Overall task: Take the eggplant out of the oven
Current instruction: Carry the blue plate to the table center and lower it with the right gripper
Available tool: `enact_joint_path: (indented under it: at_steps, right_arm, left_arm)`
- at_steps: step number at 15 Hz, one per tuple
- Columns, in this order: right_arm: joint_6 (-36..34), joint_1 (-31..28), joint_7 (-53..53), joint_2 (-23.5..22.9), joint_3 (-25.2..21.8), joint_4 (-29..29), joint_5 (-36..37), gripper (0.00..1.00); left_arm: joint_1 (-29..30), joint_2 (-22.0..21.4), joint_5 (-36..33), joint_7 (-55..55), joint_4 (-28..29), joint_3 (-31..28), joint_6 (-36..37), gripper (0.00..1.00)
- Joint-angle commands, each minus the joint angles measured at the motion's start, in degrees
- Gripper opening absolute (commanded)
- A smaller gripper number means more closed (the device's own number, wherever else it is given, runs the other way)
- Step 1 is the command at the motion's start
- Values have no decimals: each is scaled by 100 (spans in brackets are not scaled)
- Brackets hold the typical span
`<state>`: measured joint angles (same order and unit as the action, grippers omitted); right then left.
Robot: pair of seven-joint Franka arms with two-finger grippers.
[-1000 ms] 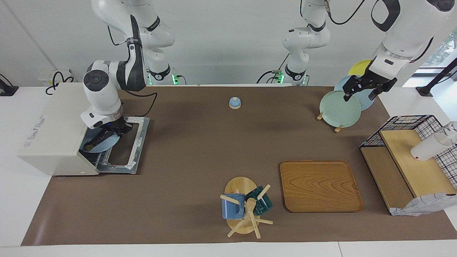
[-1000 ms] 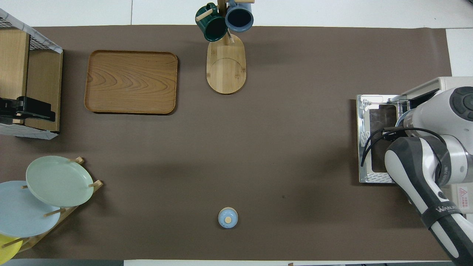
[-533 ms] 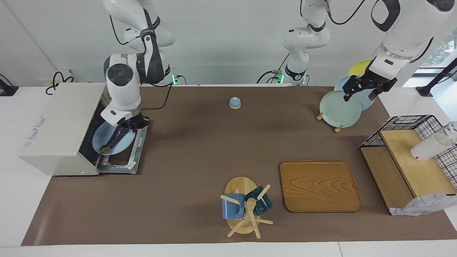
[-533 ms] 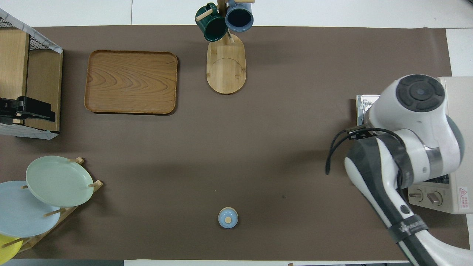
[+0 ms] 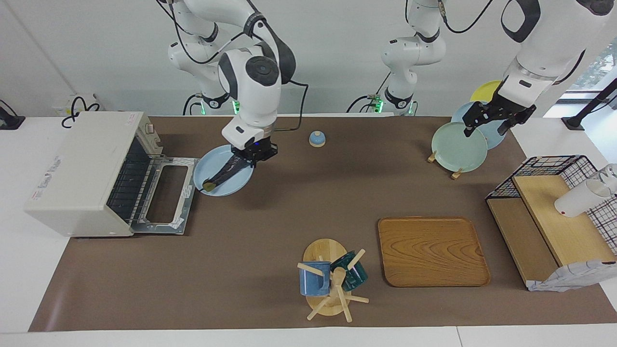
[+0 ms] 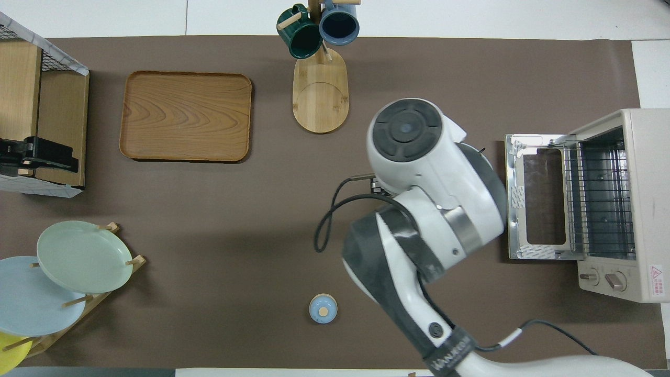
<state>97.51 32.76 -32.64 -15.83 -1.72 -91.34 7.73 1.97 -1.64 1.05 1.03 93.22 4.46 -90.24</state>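
The dark eggplant [image 5: 222, 174] lies on a light blue plate [image 5: 236, 185], outside the off-white oven [image 5: 77, 168]. My right gripper [image 5: 249, 160] is shut on the plate's rim and holds it slightly tilted over the mat, just beside the oven's lowered door [image 5: 166, 195]. The oven [image 6: 646, 199] stands open with its wire rack [image 6: 599, 199] bare. In the overhead view the right arm hides the plate and the eggplant. At the left arm's end of the table my left gripper [image 5: 486, 129] hangs open over the plate rack.
A rack holds green [image 5: 458, 147], blue and yellow plates. A small blue bell [image 5: 316, 139] sits near the robots. A wooden tray [image 5: 431, 250], a mug tree [image 5: 332, 279] with two mugs, and a wire-and-wood shelf [image 5: 554, 217] lie farther out.
My right arm has pulled the plate with the eggplant out of the oven, past the open door, and swung it toward the table's middle. The left arm has not moved.
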Motion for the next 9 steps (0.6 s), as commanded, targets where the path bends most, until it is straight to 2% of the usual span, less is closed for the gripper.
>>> enact_joint_path:
  at_steps: [1,4,5,9]
  right_arm:
    - [-532,388,-760,-1376,84,1845,-175,0]
    - [46,766,-1673,-1791,277,2050,-271,0]
    - [475,793,-1850,-1800,347,1919,-507,0]
    - [1339,846,-1895,-1713,470,1128,-746,0]
  left_arm:
    - [23,6,-114,12,-50,20,59,100]
    - [23,6,-114,20,-41,20,59,100]
    - [23,6,-114,20,-32,20,16,100]
    - [31,6,-114,11,-15,20,-38,100]
